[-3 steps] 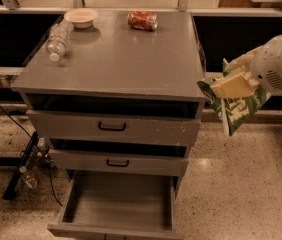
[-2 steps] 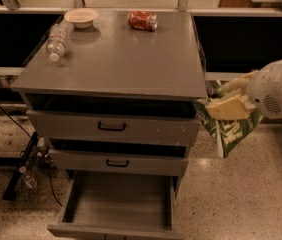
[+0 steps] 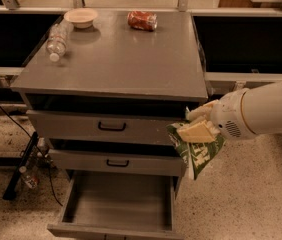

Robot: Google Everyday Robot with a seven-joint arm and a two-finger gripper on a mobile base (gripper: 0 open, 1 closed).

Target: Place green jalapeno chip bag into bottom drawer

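The green jalapeno chip bag (image 3: 197,153) hangs from my gripper (image 3: 197,126), which is shut on its top end. Both are at the right front corner of the grey cabinet, in front of the two upper drawers and above the right side of the bottom drawer. The bottom drawer (image 3: 118,206) is pulled out and its flat grey floor shows. My white arm (image 3: 263,111) reaches in from the right.
On the cabinet top (image 3: 121,59) lie a clear plastic bottle (image 3: 57,39), a small pale bowl (image 3: 81,17) and a crushed red can (image 3: 142,20). The top drawer (image 3: 106,126) and middle drawer (image 3: 113,161) are slightly ajar. Cables and a black stand (image 3: 18,174) are on the floor at the left.
My gripper with the chip bag has moved left and down, from beside the cabinet's right edge to in front of its right front corner.
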